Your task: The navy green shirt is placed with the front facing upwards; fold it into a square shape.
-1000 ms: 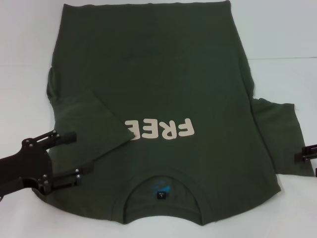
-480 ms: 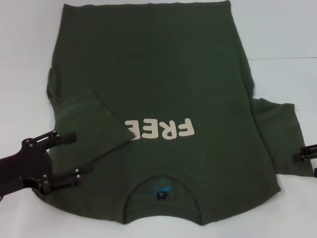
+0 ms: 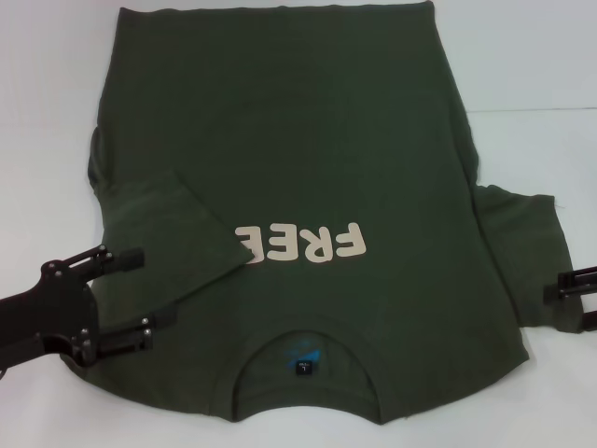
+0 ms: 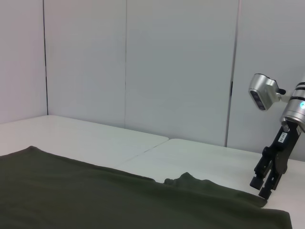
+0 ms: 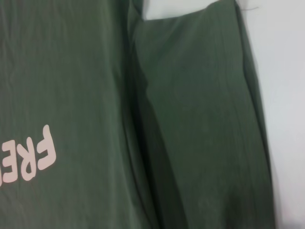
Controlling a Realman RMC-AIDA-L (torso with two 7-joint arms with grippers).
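The dark green shirt lies flat, front up, with cream lettering and the collar nearest me. Its left sleeve is folded inward over the chest and hides part of the lettering. My left gripper hovers open over the shirt's near left shoulder, holding nothing. The right sleeve is still spread out. My right gripper is at that sleeve's outer edge, open. The left wrist view shows the shirt and the right gripper just above the cloth. The right wrist view shows the sleeve.
The shirt rests on a white table. The table has a seam and grey wall panels stand behind it. Bare tabletop lies beyond the right sleeve.
My right gripper has crept a little inward over the right sleeve's edge. The left gripper and the shirt have not moved.
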